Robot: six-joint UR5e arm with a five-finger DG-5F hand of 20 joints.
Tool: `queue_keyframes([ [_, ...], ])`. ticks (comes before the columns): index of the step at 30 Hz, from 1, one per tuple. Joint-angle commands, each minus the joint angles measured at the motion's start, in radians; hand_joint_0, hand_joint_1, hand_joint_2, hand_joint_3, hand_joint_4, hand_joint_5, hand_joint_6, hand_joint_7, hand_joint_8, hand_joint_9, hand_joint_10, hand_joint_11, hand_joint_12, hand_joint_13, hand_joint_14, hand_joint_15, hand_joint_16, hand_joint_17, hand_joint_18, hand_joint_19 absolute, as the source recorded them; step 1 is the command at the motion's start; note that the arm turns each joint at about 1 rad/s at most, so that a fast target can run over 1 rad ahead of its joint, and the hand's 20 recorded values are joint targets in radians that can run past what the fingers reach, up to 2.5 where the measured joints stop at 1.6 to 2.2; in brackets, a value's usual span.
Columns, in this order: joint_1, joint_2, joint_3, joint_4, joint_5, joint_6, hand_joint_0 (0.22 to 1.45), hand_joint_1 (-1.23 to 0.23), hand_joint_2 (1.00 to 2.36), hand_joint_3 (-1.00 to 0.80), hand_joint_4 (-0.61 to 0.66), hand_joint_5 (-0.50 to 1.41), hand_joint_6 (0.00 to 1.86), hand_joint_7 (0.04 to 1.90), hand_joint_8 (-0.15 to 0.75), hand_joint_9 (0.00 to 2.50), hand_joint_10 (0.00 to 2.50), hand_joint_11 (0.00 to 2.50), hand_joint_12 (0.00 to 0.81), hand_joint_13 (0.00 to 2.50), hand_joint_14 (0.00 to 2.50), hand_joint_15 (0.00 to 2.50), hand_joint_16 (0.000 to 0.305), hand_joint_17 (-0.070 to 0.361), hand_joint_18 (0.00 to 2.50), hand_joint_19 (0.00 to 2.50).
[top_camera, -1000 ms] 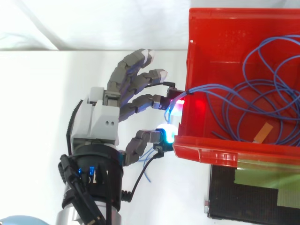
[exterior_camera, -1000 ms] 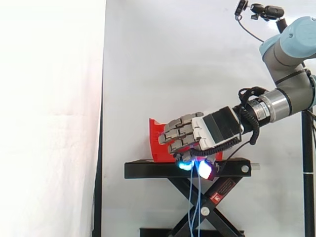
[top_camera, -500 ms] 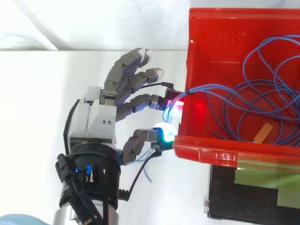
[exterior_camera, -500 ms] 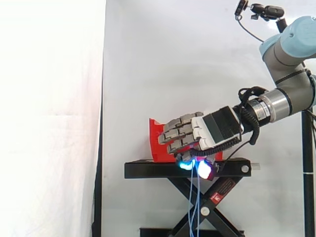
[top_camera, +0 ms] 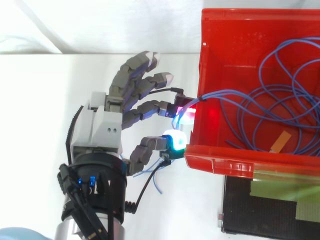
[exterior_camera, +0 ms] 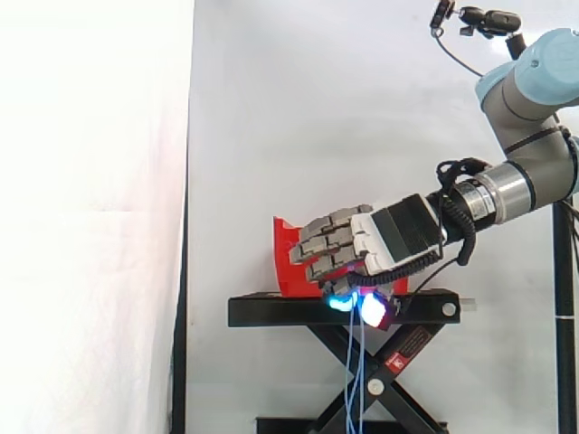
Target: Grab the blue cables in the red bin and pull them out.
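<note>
grey, segmented fingers of the hand (top_camera: 102, 132) curl just left of the glossy red plastic bin (top_camera: 220, 165). its glowing thumb pad and a finger pad (top_camera: 186, 113) pinch the thin blue cables (top_camera: 225, 92) where they cross the bin's left wall. further right, the cables lie in loose loops inside the bin. side view: strands hang straight down from the fingertips past the black scissor stand (exterior_camera: 271, 312).

So the hand (top_camera: 102, 132) sits at the red bin's (top_camera: 220, 165) 9 o'clock, glowing thumb and finger pads (top_camera: 175, 141) pinching the blue cables (top_camera: 227, 91) where they spill over that wall. The rest loop inside the bin, with the black stand (top_camera: 240, 210) at its 6 o'clock.
</note>
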Motion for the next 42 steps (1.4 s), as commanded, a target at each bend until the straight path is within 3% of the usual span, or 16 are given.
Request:
queue_keyframes([
  [1, 0.000, 0.001, 0.000, -0.001, 0.000, 0.000, 0.85, -0.79, 1.00, -1.00, 0.20, 1.02, 0.00, 0.79, 0.251, 0.73, 0.01, 0.49, 0.294, 0.49, 0.01, 0.40, 0.038, 0.086, 0.32, 0.52],
  [42, 0.005, -0.001, -0.002, -0.005, 0.000, 0.000, 0.90, -0.76, 1.00, -1.00, 0.17, 1.04, 0.16, 0.76, 0.241, 0.76, 0.01, 0.45, 0.286, 0.51, 0.01, 0.40, 0.037, 0.084, 0.35, 0.52],
])
